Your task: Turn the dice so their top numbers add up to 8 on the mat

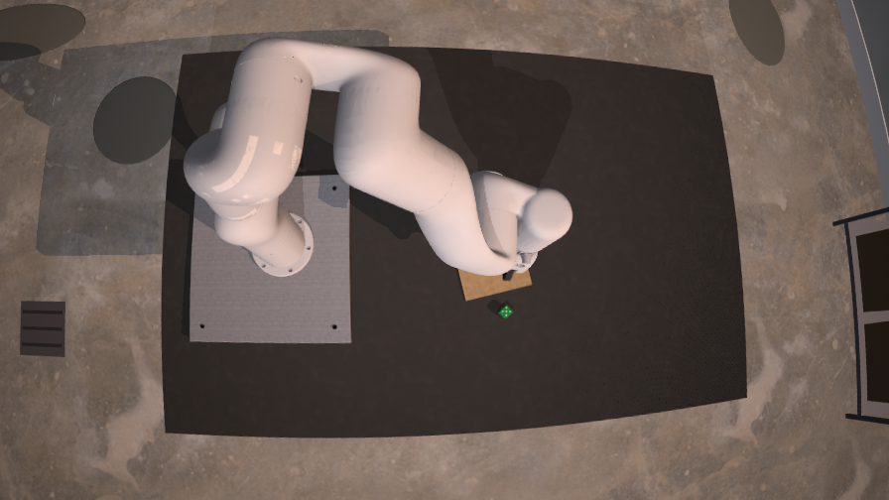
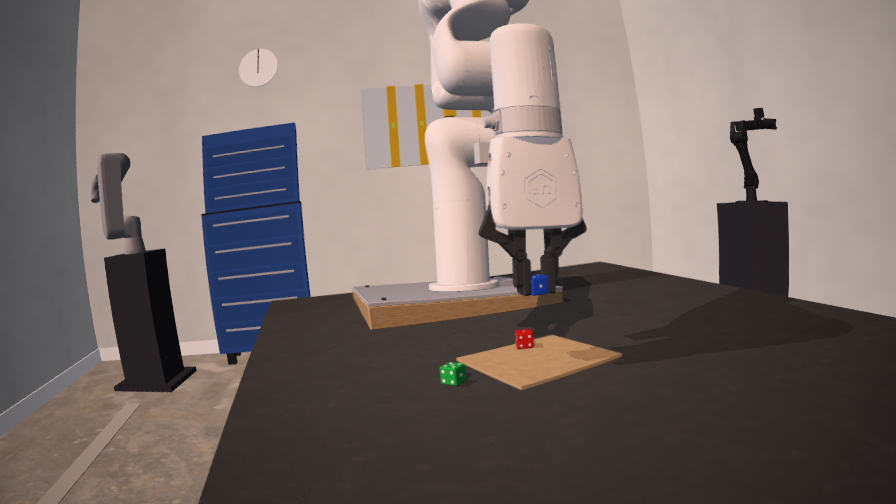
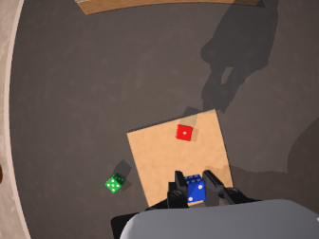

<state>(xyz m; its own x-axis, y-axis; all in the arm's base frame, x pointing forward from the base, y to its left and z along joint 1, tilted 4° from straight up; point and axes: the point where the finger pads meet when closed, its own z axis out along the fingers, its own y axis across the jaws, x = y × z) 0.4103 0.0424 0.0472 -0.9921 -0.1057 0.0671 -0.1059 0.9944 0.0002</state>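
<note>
Claw [image 1: 509, 275] [image 2: 537, 289] [image 3: 191, 183]: clamped on the blue die, fingers pointing down, one on each side of it
Blue die [image 2: 539, 285] [image 3: 196, 190]: held up off the tabletop, with the mat behind it in the wrist view; two pips on its upper face, one pip on the face toward the near side; hidden in the top view
Red die [image 2: 524, 339] [image 3: 184, 133]: flat on the mat, near its far left edge, fully inside the border; one pip on top; hidden under the arm in the top view
Green die [image 1: 505, 312] [image 2: 451, 373] [image 3: 114, 183]: flat on the tabletop, off the mat, just beside its left corner; five pips on top
Mat [image 1: 494, 287] [image 2: 545, 366] [image 3: 159, 161]: tan and thin, set at an angle on the tabletop, carrying only the red die
Sum: one, five and two on the upper faces make eight; blue is still to be set down, green still to go on the mat
Arm [image 1: 385, 143] [image 2: 460, 188]: white, standing on the far side and bent over toward the mat
Base plate [image 1: 267, 305] [image 2: 401, 294]: grey on top with a wooden edge, beyond the mat
Tabletop [image 1: 559, 373] [image 2: 438, 438] [image 3: 71, 95]: dark, under the plate, mat and green die
Cabinet [image 2: 253, 250]: blue, with drawers, at the far left behind the tabletop
Clock [image 2: 258, 67]: round and pale, on the far wall above the cabinet
</note>
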